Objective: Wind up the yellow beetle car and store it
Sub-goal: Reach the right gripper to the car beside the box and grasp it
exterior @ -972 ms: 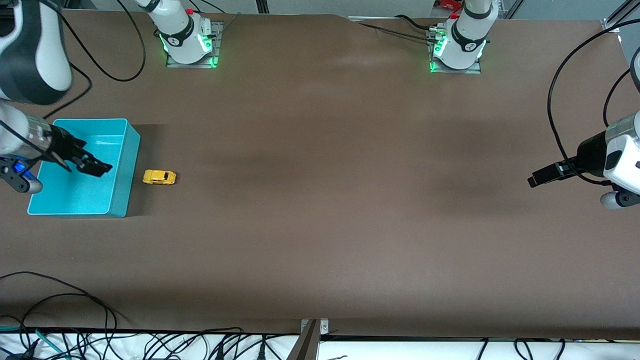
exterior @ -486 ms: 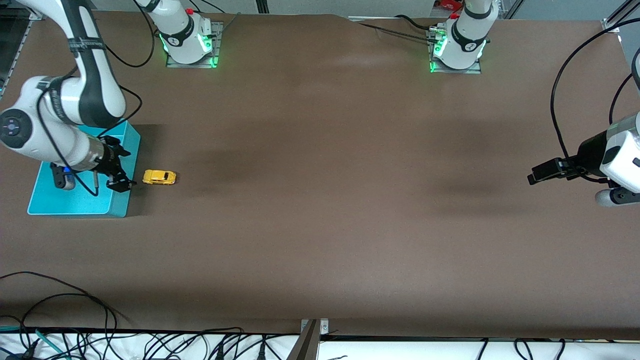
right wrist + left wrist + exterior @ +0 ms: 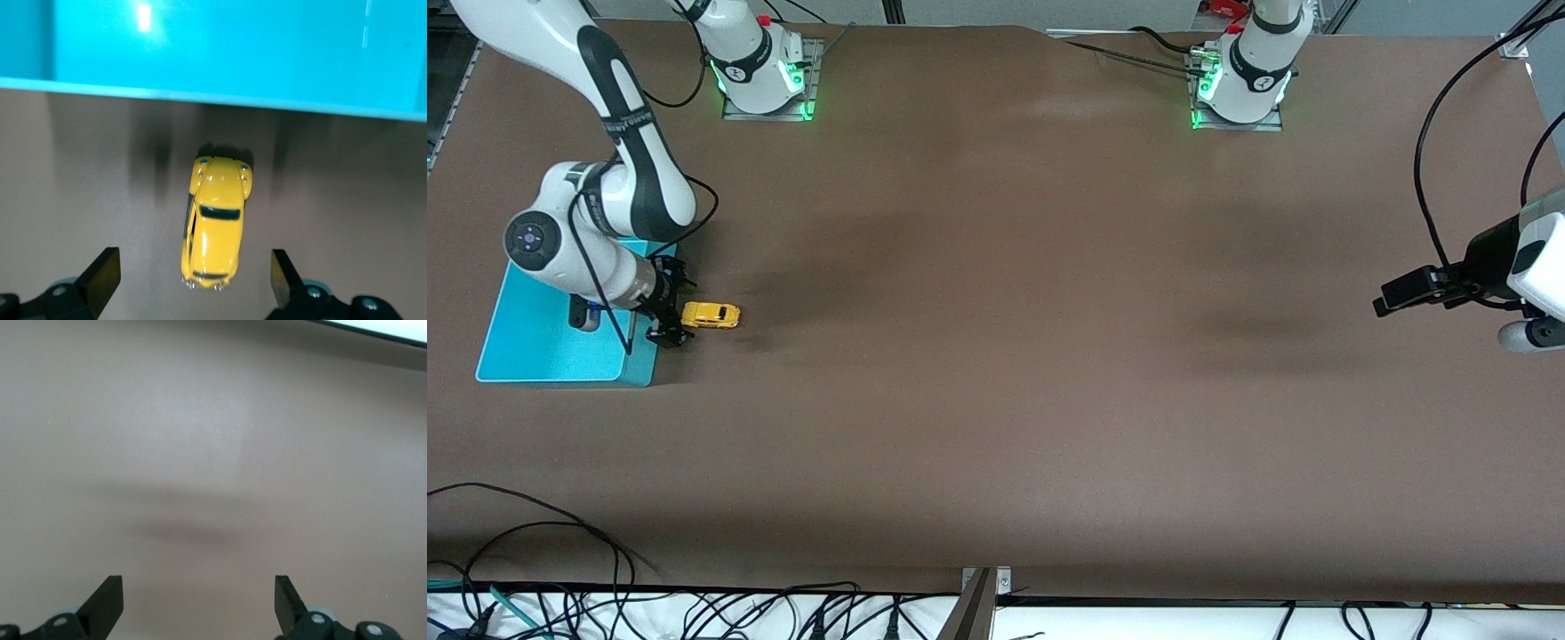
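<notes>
Beside turquoise bin [image 3: 551,347]: right tool [image 3: 669,311] over yellow beetle car [image 3: 710,315], fingers apart; should centre, descend, clamp flanks. Left tool [image 3: 1383,302] waits, apart.

Front view: high, facing both arm bases, covering the whole table [image 3: 996,356]. Right wrist view: close, looking down between its fingers [image 3: 100,273] at the yellow beetle car [image 3: 215,220] and turquoise bin [image 3: 213,53], both shared with the front view. Left wrist view: high over bare tabletop.
</notes>
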Tool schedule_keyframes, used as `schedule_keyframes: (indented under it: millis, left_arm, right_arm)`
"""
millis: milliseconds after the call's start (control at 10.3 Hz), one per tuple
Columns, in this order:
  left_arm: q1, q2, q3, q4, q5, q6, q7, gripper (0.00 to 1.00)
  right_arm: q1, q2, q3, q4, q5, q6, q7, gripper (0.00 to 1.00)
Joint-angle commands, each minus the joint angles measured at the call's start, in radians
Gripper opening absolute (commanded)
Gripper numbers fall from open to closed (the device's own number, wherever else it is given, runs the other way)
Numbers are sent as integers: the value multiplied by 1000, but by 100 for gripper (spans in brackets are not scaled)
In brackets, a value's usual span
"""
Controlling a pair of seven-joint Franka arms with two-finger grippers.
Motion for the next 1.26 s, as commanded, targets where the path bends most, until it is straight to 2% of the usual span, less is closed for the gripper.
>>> schedule_keyframes:
  millis: [0, 194, 292, 389, 486, 681, 778, 972, 1167]
  left_arm:
    - [5, -17, 3, -13, -32, -14, 16, 100]
    - [5, -17, 3, -15, -35, -14, 16, 100]
    - [5, -16, 1, -15, -35, -14, 14, 100]
    - [5, -17, 1, -15, -35, -14, 16, 100]
    - [5, -17, 1, -15, -35, -14, 14, 100]
    - [4, -19, -2, -13, -35, -17, 14, 100]
    - [2, -22, -4, -12, -37, -18, 14, 100]
    - [-5, -28, -4, -10, -38, -20, 17, 100]
    - [-7, -25, -23, -15, -35, -22, 17, 100]
  right_arm:
    - [6, 26, 2, -24, 16, 43, 29, 100]
    - [6, 35, 2, -55, 16, 92, 29, 100]
    - [6, 35, 2, -67, 16, 101, 29, 96]
    - [6, 35, 2, -67, 18, 98, 38, 73]
    - [4, 35, 2, -66, 18, 97, 53, 44]
    - [4, 30, 2, -60, 16, 95, 100, 11]
    - [6, 24, 3, -53, 15, 97, 124, 6]
    - [7, -9, 8, -35, 16, 86, 134, 4]
    - [9, -64, 12, 29, 16, -54, 162, 5]
